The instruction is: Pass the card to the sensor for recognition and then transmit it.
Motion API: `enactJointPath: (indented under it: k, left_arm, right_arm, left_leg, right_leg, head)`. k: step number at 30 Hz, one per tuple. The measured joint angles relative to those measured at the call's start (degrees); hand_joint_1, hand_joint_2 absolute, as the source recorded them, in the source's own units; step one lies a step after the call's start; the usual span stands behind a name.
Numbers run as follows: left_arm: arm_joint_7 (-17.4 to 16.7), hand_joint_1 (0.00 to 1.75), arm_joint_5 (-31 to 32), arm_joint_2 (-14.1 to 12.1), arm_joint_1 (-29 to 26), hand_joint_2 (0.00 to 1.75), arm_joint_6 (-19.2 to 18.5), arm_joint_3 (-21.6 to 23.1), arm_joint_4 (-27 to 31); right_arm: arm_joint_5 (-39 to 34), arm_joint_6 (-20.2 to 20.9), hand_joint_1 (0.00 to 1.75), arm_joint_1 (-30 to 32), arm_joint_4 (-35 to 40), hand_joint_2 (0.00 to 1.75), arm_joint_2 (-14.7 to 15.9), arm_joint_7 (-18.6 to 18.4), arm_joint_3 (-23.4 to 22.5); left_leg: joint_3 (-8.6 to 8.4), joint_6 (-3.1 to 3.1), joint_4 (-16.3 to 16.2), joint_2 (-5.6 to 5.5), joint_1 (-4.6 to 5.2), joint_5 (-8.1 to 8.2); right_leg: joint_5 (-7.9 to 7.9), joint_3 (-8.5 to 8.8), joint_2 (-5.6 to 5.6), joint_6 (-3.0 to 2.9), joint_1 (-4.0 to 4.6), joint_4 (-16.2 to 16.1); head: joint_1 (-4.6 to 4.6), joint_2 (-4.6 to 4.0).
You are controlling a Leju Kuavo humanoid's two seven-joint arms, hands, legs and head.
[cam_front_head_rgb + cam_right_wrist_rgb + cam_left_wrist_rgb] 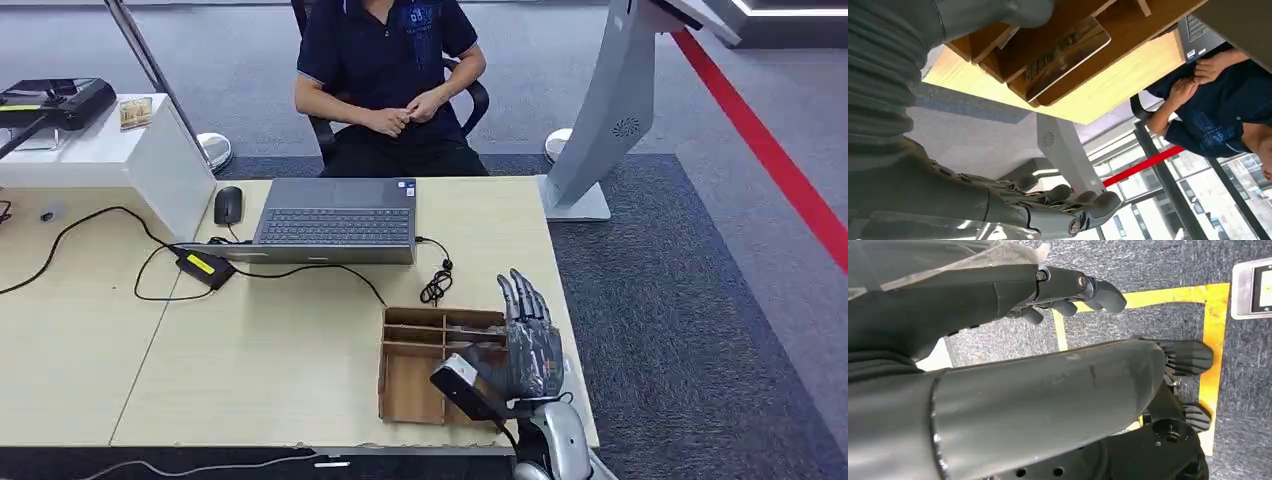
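— Nearest the lens, low and right of centre in the head view, what do you make out?
— Right hand (528,345), fingers straight and spread, holding nothing, raised over the right end of a wooden divider box (412,385) near the table's (270,370) front edge.
— And the card?
— The right wrist view shows a card (1068,56) lying in one compartment of that box, apart from the hand's fingers (1083,210), which stretch out at the bottom of that frame.
— The other hand?
— Left hand (1068,290) sits in the upper middle of its wrist view, fingers held open with nothing in them, above grey carpet with yellow tape (1215,340).
— Anything behind the box?
— An open laptop (335,222) at the centre of the head view, a mouse (228,205) to its left, a black cable (435,280) to its right. A seated person (390,80) faces it at top centre, hands clasped. A white stand (600,130) rises at upper right.
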State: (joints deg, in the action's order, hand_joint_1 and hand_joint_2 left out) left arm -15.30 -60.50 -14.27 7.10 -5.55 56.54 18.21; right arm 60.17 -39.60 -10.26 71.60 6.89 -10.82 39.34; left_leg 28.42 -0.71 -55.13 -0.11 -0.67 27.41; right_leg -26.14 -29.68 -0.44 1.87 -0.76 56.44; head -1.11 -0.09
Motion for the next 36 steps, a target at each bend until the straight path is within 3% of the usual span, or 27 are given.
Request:
enactJointPath:
  k: [25,36]
  left_arm:
    - [0.00,0.00,0.09,0.00,0.00,0.00,-0.02,0.13,0.00]
    - [0.00,0.00,0.11,0.00,0.00,0.00,-0.07,0.13,0.00]
  right_arm:
    - [0.09,0.00,0.09,0.03,-0.31,1.75,-0.15,0.00,-0.35]
    - [0.09,0.00,0.23,0.05,-0.52,1.75,-0.24,-0.09,-0.35]
  left_leg:
    - [0.01,0.00,0.00,0.00,0.00,0.00]
    - [0.00,0.00,0.00,0.00,0.00,0.00]
  right_leg:
    - [0.00,0.00,0.00,0.00,0.00,0.00]
    - [0.00,0.00,0.00,0.00,0.00,0.00]
  head:
    - [0.00,0.00]
    - [0.00,0.00]
